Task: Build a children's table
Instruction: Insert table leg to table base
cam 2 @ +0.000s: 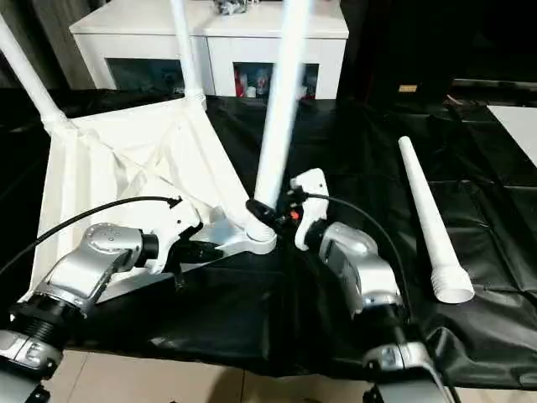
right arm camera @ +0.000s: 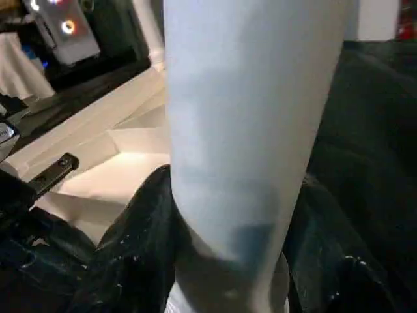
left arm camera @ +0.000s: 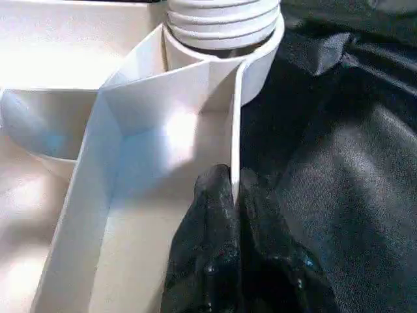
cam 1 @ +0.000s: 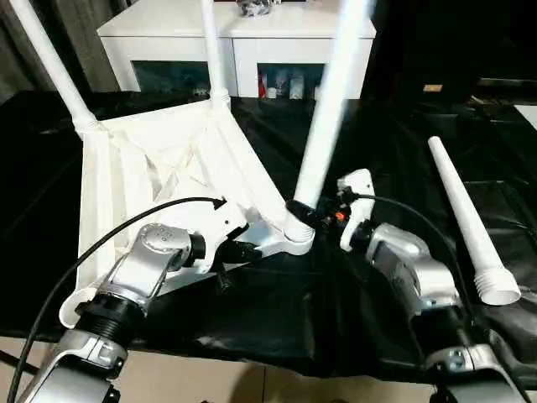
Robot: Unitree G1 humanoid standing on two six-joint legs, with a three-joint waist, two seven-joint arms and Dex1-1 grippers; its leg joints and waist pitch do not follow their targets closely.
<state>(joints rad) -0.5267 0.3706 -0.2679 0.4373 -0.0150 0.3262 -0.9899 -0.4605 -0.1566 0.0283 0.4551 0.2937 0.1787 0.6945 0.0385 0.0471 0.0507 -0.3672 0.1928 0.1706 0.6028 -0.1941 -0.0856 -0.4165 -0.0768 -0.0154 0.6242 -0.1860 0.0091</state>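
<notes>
Three legs stand in upturned table top [cam 1: 168, 159] | right gripper [cam 1: 300, 211] clamps third leg [cam 1: 329, 109] upright at near socket | left gripper [left arm camera: 233, 195] pinches top's rim | fourth leg [cam 1: 466, 220] lies on worktop [cam 1: 394, 143], right arm nearer

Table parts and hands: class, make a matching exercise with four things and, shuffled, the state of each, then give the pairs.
1. Left hand
2. Right hand
3. Loose leg
4. Top

A. lying on the black cover
B. underside up, three legs standing in its sockets
C. pinching a thin wall of the top
D. gripping a standing leg near its base

Pairs: 1-C, 2-D, 3-A, 4-B
</notes>
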